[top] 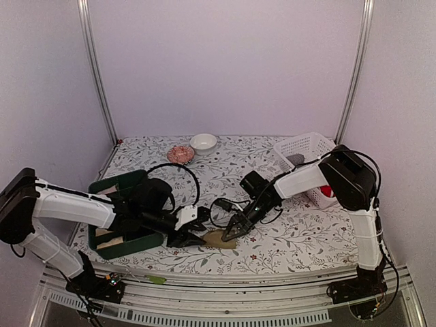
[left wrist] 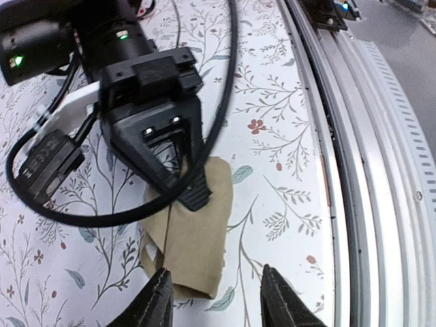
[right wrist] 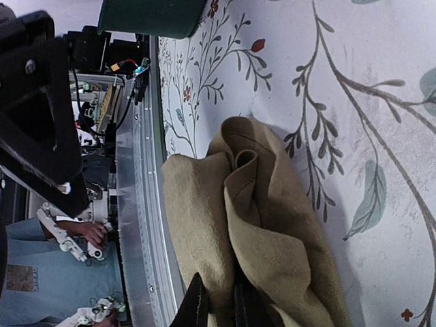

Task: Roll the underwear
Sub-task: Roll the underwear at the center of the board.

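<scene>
Lower centre of the overhead view: the khaki underwear is lying folded on the flowered surface, just beside its near edge. A metal rail is bordering that edge, running down the right of the left wrist view. The right hand is clenching a fold of the khaki cloth between its closed fingers. The left hand is standing released with its fingers apart, one fingertip at the cloth's lower end and the other over the printed surface. A green bin is sitting close at the left of both hands. A white basket holding red underwear is sitting well apart at the right. Open surface is showing between the basket and the hands, and upward in the frame.
</scene>
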`<action>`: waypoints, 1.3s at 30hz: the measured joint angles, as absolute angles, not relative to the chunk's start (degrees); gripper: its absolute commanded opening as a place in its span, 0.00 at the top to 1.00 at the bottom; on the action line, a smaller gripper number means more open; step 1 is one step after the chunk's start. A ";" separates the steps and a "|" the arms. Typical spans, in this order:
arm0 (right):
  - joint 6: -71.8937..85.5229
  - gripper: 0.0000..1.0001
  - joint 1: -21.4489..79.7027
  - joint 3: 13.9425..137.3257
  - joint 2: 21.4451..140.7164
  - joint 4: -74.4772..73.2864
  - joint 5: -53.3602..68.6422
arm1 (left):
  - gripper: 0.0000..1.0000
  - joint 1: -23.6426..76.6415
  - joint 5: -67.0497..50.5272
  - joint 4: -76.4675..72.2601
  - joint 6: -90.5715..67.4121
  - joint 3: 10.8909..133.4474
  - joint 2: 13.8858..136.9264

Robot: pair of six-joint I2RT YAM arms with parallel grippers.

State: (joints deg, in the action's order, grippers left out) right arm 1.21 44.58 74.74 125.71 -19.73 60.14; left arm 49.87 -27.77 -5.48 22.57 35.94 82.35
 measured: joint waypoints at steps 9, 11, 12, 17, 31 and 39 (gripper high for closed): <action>4.71 1.00 43.09 76.99 129.78 -21.47 66.67 | 0.55 56.80 -19.88 -8.40 26.11 36.69 89.27; 4.73 1.00 43.05 77.06 129.86 -21.91 66.87 | 0.55 57.54 -18.22 -8.97 26.76 37.54 91.13; 4.73 1.00 43.05 77.14 129.88 -22.11 66.87 | 0.54 57.80 -17.17 -9.45 27.24 38.09 92.03; 4.49 1.00 43.07 77.32 129.99 -23.18 66.89 | 0.56 58.19 -13.87 -11.25 29.39 40.18 94.54; 3.73 0.93 43.07 77.56 129.93 -23.46 66.54 | 0.87 58.61 -11.42 -9.56 33.50 43.44 99.83; 2.90 0.66 42.52 74.61 126.89 -21.87 62.98 | 1.00 58.63 -12.23 -4.78 33.85 47.62 101.43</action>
